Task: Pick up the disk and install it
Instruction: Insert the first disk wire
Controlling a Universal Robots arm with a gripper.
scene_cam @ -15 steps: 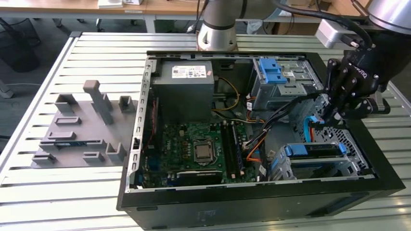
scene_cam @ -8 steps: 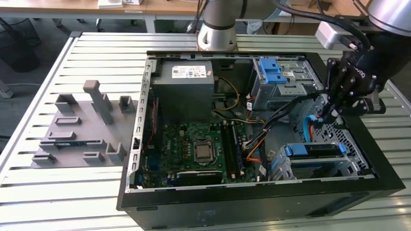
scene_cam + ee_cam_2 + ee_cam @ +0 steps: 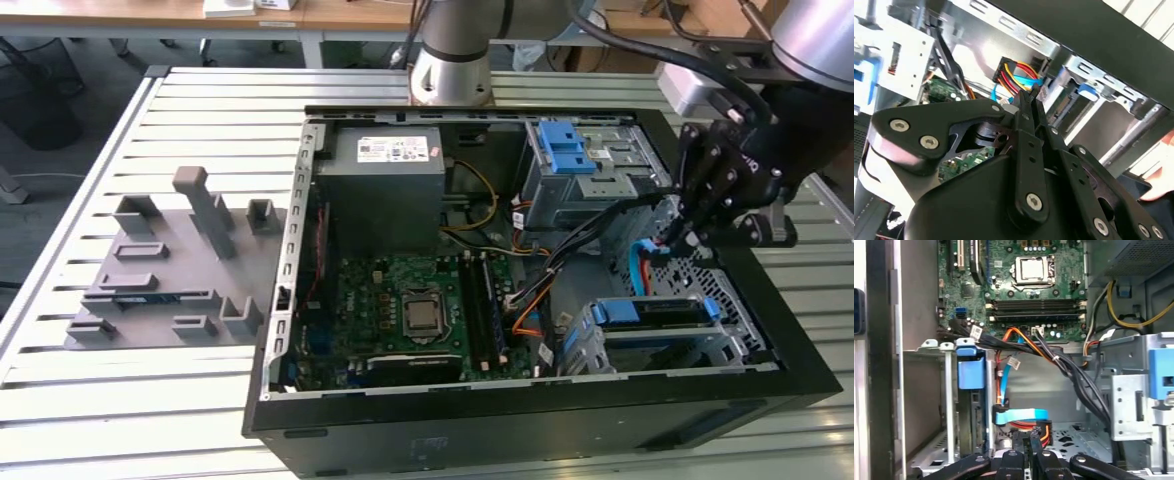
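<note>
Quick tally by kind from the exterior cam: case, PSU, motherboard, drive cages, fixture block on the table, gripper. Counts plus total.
Computer case: 1
Power supply: 1
Motherboard: 1
Drive cages: 2
Grey fixture block: 1
Gripper: 1
Total: 7

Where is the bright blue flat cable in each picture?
Exterior view: the blue flat cable hangs inside the computer case, toward the exterior view's right.
Second wrist view: it crosses the red and yellow wires.
First wrist view: it lies just over those same wires.
Shared landmark: the green motherboard.
</note>
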